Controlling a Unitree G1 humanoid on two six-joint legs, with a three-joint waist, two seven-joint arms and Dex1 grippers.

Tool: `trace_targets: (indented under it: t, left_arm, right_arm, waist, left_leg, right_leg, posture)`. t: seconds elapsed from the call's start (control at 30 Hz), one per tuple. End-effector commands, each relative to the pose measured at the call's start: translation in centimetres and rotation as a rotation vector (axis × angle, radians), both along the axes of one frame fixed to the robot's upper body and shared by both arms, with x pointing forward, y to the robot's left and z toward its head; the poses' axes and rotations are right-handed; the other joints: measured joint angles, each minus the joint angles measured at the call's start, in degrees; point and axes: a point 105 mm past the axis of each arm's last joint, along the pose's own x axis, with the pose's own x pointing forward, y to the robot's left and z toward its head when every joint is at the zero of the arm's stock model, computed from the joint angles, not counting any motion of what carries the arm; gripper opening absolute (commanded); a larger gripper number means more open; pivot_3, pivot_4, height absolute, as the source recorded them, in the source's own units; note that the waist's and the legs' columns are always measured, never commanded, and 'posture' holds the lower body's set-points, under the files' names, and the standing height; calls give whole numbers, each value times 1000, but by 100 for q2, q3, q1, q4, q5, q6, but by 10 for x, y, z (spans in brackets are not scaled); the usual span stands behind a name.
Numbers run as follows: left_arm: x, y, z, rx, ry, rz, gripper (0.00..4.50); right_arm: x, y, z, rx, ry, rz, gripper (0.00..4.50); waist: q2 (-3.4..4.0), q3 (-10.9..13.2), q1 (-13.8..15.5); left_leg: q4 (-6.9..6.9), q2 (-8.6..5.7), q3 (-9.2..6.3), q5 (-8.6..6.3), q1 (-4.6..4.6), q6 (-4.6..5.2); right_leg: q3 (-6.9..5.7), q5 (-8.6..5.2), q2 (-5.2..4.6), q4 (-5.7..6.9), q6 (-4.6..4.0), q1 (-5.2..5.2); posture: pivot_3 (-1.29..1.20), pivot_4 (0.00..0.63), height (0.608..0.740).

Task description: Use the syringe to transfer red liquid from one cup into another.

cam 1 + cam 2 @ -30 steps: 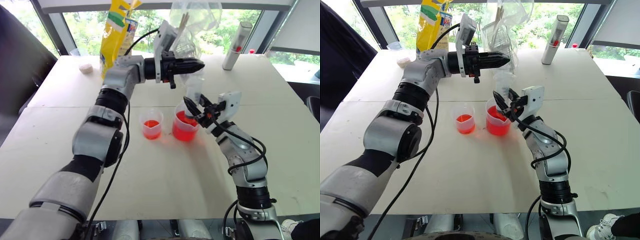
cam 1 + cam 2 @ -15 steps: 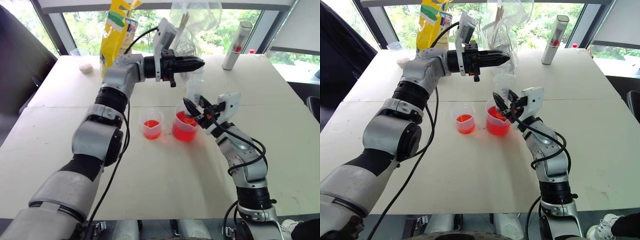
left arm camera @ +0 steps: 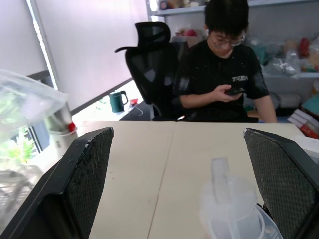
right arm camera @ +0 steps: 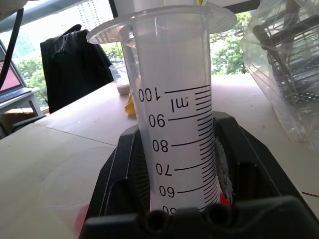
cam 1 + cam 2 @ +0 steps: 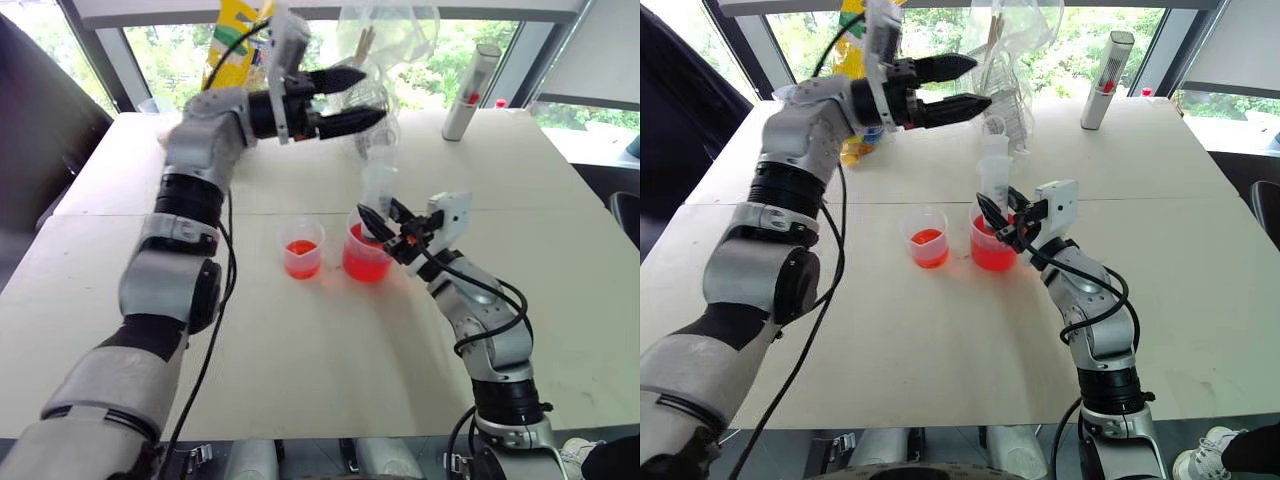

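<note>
Red liquid half filled the larger spouted cup at the middle of the desk, and a shallower layer sat in the smaller cup just beside it on the robot's left. The syringe stood upright with its tip down in the larger cup, the right hand closed around the lower barrel (the wrist view showed the printed scale between its fingers). Above and toward the robot's left, the left hand hung with its jaws spread wide and nothing between them, clear of the plunger's white top.

By my reading, the step in hand was the draw from the larger cup, with the plunger not gripped at this point. The next move would call for the right hand to carry the syringe upright over to the smaller cup while the left stayed open and off to the side.
</note>
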Motion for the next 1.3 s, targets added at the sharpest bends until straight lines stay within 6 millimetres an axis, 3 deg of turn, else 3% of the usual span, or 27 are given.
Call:
trace_targets:
  t: [0.03, 0.13, 0.3, 0.4, 0.53, 0.63, 0.83, 1.07, 1.3]
  left_arm:
    - [-8, 25, 22, -51, -49, 18, 4428]
    - [-10, 51, 6, 45, -78, 62, 4428]
    - [-12, 75, -19, 139, -49, 120, 4428]
    - [-16, 82, -26, 158, -31, 130, 4428]
    - [-20, 91, -27, 159, -19, 155, 4428]
    - [-25, 95, -26, 159, -17, 159, 4428]
    - [-40, 99, -12, 127, -9, 133, 4428]
    - [-51, 99, 5, 64, 8, 73, 4428]
    - [-48, 78, 17, -7, 10, 8, 4428]
  right_arm:
    - [1, -2, 20, 8, -67, -9, 1367]
    - [4, -7, 38, -4, -130, -23, 1367]
    - [2, -5, 81, -1, -234, 9, 1367]
    - [-9, 18, 102, 8, -275, 140, 1367]
    - [-19, 55, 113, 50, -274, 307, 1367]
    - [-17, 75, 105, 63, -252, 361, 1367]
    - [-4, 100, 69, 64, -192, 401, 1367]
    - [8, 100, 47, 53, -163, 373, 1367]
    - [7, 99, 36, 29, -148, 368, 1367]
  waist:
    - [0, 0, -4]
    - [4, 0, -28]
    - [3, 0, -28]
    - [3, 0, -12]
    - [3, 0, 4]
    - [3, 0, 3]
    - [1, -1, 22]
    - [1, -1, 29]
    - [-1, -2, 35]
  left_leg:
    - [0, 1, -1, 0, 0, 0]
    - [0, 2, -5, 0, 1, 0]
    - [4, 3, -6, 2, 1, -3]
    - [4, 5, -6, 2, -7, -3]
    - [3, 7, -8, 2, -12, -2]
    - [5, 8, -9, 2, -10, -2]
    - [8, 7, -8, 2, -14, -2]
    - [10, 8, -7, 2, -14, -3]
    - [9, 7, -7, 2, -14, -3]
  right_leg:
    - [0, 0, 0, 0, 0, 0]
    - [0, 0, -3, 1, 0, 1]
    - [-2, 0, -10, 5, 0, 1]
    - [-2, 0, -12, 4, 0, -5]
    - [-1, 0, -12, 3, -1, -10]
    - [-2, 1, -12, 8, -1, -11]
    - [-3, 1, -15, 8, -1, -12]
    - [-8, 1, -20, 9, -1, -12]
    - [-8, 1, -20, 9, -1, -12]
  posture:
    - [0, 150, 739]
    - [0, 150, 739]
    - [0, 150, 739]
    - [0, 150, 739]
    - [0, 150, 739]
    - [0, 150, 739]
    - [0, 150, 739]
    - [0, 150, 739]
    - [0, 150, 739]
